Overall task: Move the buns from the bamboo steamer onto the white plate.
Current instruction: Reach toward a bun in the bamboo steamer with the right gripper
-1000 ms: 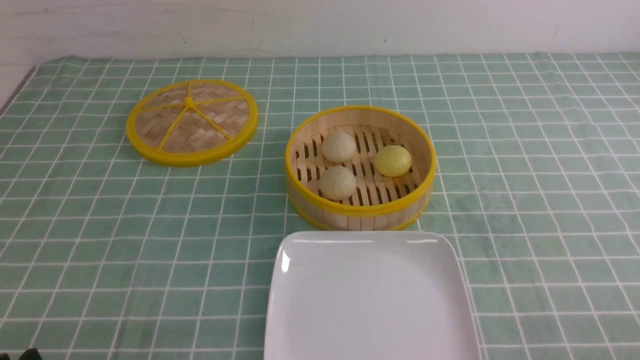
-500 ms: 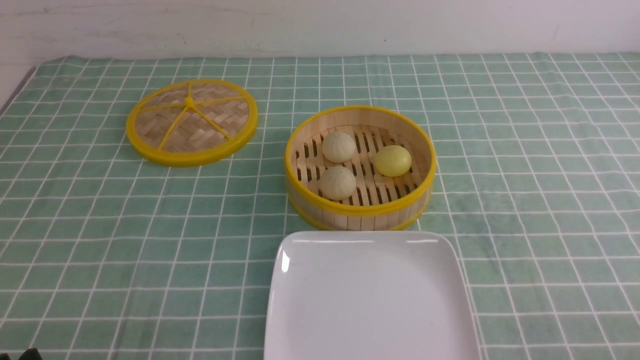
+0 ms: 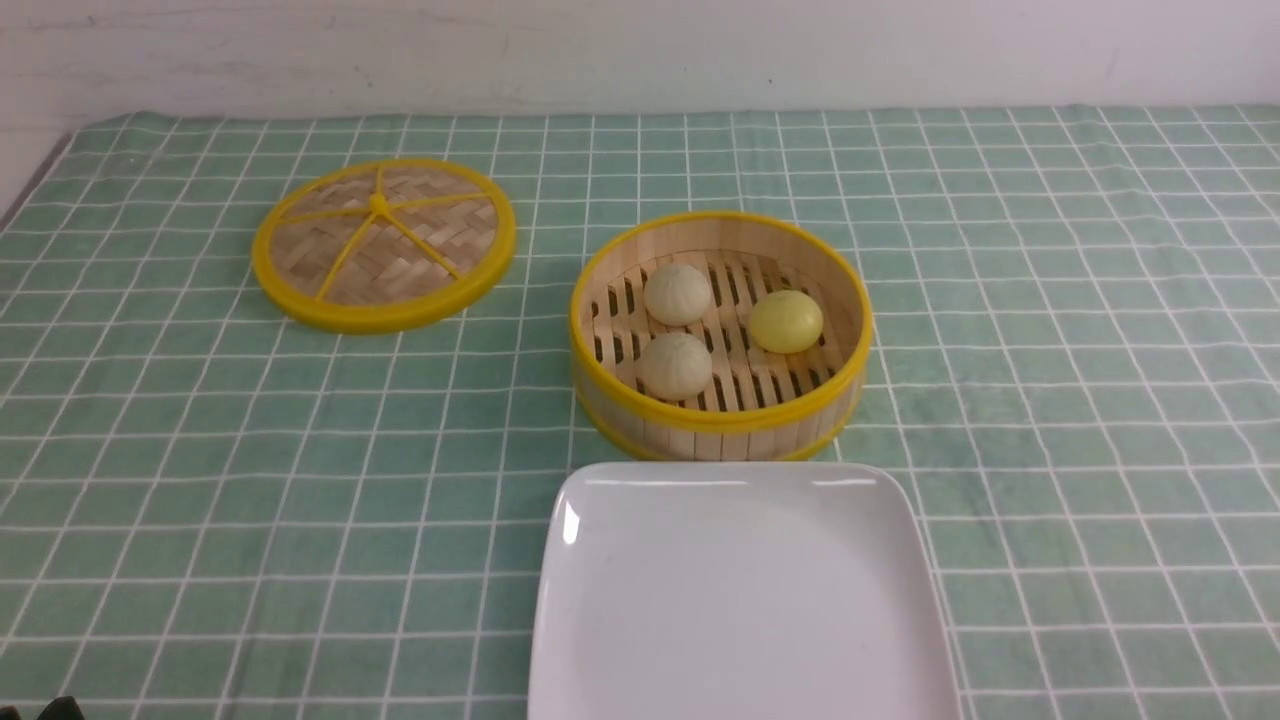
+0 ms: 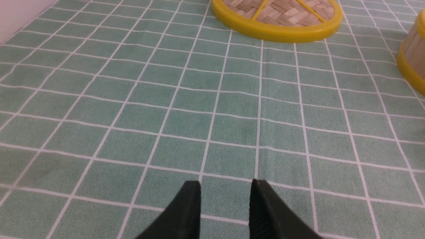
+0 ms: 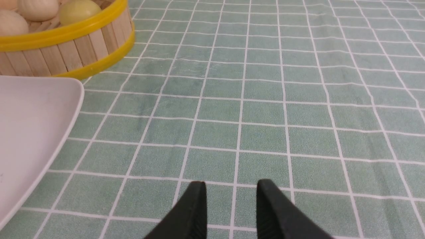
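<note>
Here, the buns (image 3: 678,365), two pleated cream, one smooth yellow, sit in the bamboo steamer (image 3: 720,418); left gripper (image 4: 225,183) and right gripper (image 5: 231,183) gape empty.

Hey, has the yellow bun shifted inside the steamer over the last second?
No. In the front view the yellow bun lies on the same slats, at the same spot relative to the right-hand rim of the bamboo steamer, as in both earlier pictures.
</note>
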Controlling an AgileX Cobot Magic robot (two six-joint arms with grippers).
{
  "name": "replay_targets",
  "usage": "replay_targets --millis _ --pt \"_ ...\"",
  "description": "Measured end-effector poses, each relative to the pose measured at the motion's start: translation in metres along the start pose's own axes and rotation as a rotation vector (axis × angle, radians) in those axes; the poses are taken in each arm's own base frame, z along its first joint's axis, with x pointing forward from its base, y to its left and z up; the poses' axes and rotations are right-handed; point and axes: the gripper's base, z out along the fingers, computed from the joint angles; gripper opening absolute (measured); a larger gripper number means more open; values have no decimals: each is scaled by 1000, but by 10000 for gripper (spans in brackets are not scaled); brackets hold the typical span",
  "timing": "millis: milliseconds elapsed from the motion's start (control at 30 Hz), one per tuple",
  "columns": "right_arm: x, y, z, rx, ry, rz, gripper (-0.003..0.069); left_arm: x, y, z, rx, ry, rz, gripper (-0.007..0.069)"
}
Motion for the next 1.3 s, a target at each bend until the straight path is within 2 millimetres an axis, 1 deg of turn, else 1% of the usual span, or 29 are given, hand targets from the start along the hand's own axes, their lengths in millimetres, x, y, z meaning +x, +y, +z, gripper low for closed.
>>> replay_targets --millis 100,267,300,333,367,433,467,533,567,600,633,667,900,967,1033,1067,1100,1167,1200,1233,1267,1300 --pt "0 0 0 0 0 0 240 0 0 0 -1 0 3 240" --pt "0 0 0 0 -6 3 240 -2 2 0 -24 -31 79 240" --pt "-1 1 0 -6 -13 33 240 -4 2 0 -18 -45 56 240" --pt "-1 2 0 -19 -17 94 240 -5 0 0 -3 -60 -6 240" --pt "-1 4 1 -45 -25 209 240 -6 -1 0 19 -69 -108 240" --pt "-3 8 1 -102 -35 467 240 -8 -5 0 78 -77 -392 240" --pt "-4 11 1 -141 -33 638 240 -8 -7 0 102 -75 -517 240" --pt "-7 14 0 -191 -35 843 240 -10 -11 -1 158 -54 -836 240" --pt "-8 15 0 -208 -38 909 240 -10 -12 -1 177 -43 -952 240" --pt "-8 15 0 -210 -38 915 240 -10 -12 -1 180 -40 -972 240" --pt "-9 15 -1 -219 -44 956 240 -10 -13 -1 198 -29 -1083 240" --pt "-10 15 -1 -223 -49 972 240 -11 -14 -2 207 -28 -1129 240" --pt "-11 16 -1 -243 -48 1028 239 -20 -12 -3 263 -112 -1266 240" --pt "-11 16 -1 -244 -48 1027 225 -24 -11 -4 283 -158 -1295 240" --pt "-15 16 -3 -249 -65 986 185 -30 -9 -5 310 -233 -1307 240" --pt "-22 16 -6 -254 -92 933 150 -33 -8 -7 319 -259 -1298 240" --pt "-27 16 -7 -254 -110 901 140 -36 -8 -8 323 -267 -1283 240" --pt "-46 15 -12 -237 -162 769 83 -49 -10 -15 332 -291 -1189 234" --pt "-59 15 -15 -225 -182 677 53 -57 -12 -19 334 -296 -1125 222" --pt "-66 15 -15 -217 -185 628 36 -66 -14 -24 326 -286 -1061 200" --pt "-70 15 -15 -212 -182 604 32 -70 -15 -26 328 -290 -1041 195" --pt "-85 16 -13 -196 -149 504 9 -78 -18 -27 293 -224 -972 150"
